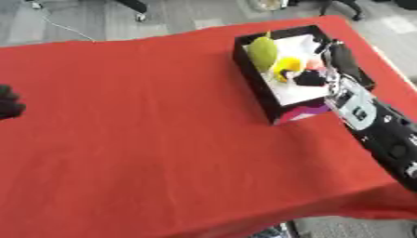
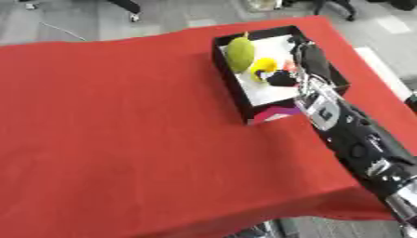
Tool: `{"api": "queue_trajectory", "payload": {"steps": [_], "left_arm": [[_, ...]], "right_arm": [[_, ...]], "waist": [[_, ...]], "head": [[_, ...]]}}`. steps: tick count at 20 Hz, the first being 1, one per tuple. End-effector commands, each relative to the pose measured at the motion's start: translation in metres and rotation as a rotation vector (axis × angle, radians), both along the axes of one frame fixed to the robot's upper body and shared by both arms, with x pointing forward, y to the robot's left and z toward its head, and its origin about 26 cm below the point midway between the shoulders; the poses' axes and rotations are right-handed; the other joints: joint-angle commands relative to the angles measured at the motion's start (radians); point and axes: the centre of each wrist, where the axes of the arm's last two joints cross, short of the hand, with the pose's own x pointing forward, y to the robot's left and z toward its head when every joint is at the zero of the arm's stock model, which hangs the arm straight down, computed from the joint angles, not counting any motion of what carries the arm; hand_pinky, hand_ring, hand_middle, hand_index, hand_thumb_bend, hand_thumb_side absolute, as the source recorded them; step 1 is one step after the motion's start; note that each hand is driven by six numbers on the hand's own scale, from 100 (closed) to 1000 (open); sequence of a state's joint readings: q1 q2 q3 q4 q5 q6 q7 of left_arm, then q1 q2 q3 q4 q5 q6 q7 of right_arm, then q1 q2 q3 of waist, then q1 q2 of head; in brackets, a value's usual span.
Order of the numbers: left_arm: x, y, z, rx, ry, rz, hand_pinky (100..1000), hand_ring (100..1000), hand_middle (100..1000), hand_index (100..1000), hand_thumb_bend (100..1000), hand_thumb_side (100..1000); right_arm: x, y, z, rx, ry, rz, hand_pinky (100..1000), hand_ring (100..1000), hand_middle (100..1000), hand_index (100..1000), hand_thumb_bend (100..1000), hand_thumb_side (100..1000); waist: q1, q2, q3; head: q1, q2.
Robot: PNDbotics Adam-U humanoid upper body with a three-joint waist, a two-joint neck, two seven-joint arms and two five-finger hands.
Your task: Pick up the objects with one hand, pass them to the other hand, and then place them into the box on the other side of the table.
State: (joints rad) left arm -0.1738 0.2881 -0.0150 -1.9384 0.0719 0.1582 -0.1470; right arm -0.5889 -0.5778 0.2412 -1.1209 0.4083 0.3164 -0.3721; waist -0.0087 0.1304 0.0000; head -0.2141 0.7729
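Observation:
A black box (image 1: 254, 74) with a white floor stands on the red table at the far right. Inside it lie a yellow-green rounded object (image 1: 263, 52), a yellow object (image 1: 286, 65) and a pinkish-red object. My right arm (image 2: 358, 139) comes in from the lower right, and my right hand (image 2: 313, 58) hangs over the box's right rim. Its fingers stretch out toward the far end and hold nothing. Only a dark part of my left hand (image 1: 8, 103) shows at the left edge of the left eye view.
The red cloth (image 1: 146, 130) covers the whole table, whose front edge drops off at the bottom. A purple and white patch (image 2: 275, 113) shows on the box's near wall. Grey floor and chair wheels lie beyond the far edge.

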Motion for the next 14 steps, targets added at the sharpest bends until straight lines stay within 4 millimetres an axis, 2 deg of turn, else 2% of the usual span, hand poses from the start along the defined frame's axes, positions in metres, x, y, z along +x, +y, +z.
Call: {"api": "queue_trajectory", "payload": {"steps": [1, 2, 4, 6, 7, 9, 10, 11, 12, 13, 14], "left_arm": [[-0.001, 0.002, 0.005, 0.001, -0.023, 0.013, 753, 639, 603, 716, 176, 945], [-0.001, 0.002, 0.004, 0.000, -0.023, 0.014, 753, 639, 603, 715, 176, 945], [-0.002, 0.001, 0.005, 0.000, -0.035, 0.018, 753, 641, 604, 716, 148, 944], [-0.002, -0.001, 0.006, 0.002, -0.062, 0.034, 752, 641, 604, 715, 138, 939], [-0.002, -0.002, 0.008, -0.002, -0.079, 0.044, 752, 642, 604, 714, 120, 938], [-0.002, -0.005, 0.010, -0.022, -0.119, 0.074, 751, 643, 604, 710, 100, 943], [-0.002, -0.007, 0.011, -0.033, -0.139, 0.088, 750, 644, 604, 709, 100, 942], [-0.002, -0.009, 0.012, -0.046, -0.156, 0.098, 751, 648, 610, 711, 100, 919], [-0.002, -0.012, 0.013, -0.066, -0.174, 0.107, 751, 649, 609, 711, 100, 932], [-0.003, -0.014, 0.013, -0.082, -0.188, 0.120, 753, 651, 611, 713, 100, 930], [-0.003, -0.016, 0.012, -0.097, -0.201, 0.133, 752, 655, 614, 715, 100, 924]], "right_arm": [[-0.004, -0.003, 0.027, -0.017, -0.120, -0.012, 677, 825, 776, 910, 944, 482], [-0.008, 0.000, 0.031, -0.017, -0.164, -0.015, 676, 824, 775, 908, 939, 492], [-0.018, 0.008, 0.045, -0.021, -0.293, -0.020, 663, 810, 752, 878, 842, 585], [-0.031, 0.021, 0.059, -0.023, -0.424, -0.017, 662, 803, 746, 870, 788, 607], [-0.039, 0.028, 0.065, -0.020, -0.477, -0.009, 658, 788, 736, 861, 707, 612], [-0.056, 0.045, 0.072, 0.012, -0.554, 0.014, 642, 769, 706, 836, 612, 662], [-0.064, 0.053, 0.074, 0.043, -0.576, 0.024, 640, 768, 704, 835, 608, 660], [-0.072, 0.060, 0.074, 0.076, -0.594, 0.035, 626, 753, 679, 822, 647, 669], [-0.079, 0.068, 0.074, 0.118, -0.614, 0.049, 623, 750, 674, 819, 568, 654], [-0.086, 0.075, 0.072, 0.159, -0.633, 0.066, 614, 742, 666, 814, 693, 657], [-0.092, 0.084, 0.071, 0.198, -0.652, 0.087, 612, 740, 664, 812, 547, 650]], "waist": [[-0.004, -0.021, -0.002], [-0.006, -0.021, -0.004], [-0.008, -0.023, -0.008], [-0.010, -0.023, -0.009], [-0.010, -0.023, -0.010], [-0.012, -0.022, -0.014], [-0.013, -0.022, -0.016], [-0.014, -0.022, -0.018], [-0.014, -0.021, -0.020], [-0.014, -0.019, -0.021], [-0.013, -0.017, -0.025]], "head": [[0.014, -0.003], [0.020, -0.003], [0.055, -0.003], [0.099, -0.003], [0.121, -0.003], [0.160, -0.003], [0.173, -0.003], [0.188, -0.003], [0.207, -0.003], [0.227, -0.003], [0.248, -0.003]]}}
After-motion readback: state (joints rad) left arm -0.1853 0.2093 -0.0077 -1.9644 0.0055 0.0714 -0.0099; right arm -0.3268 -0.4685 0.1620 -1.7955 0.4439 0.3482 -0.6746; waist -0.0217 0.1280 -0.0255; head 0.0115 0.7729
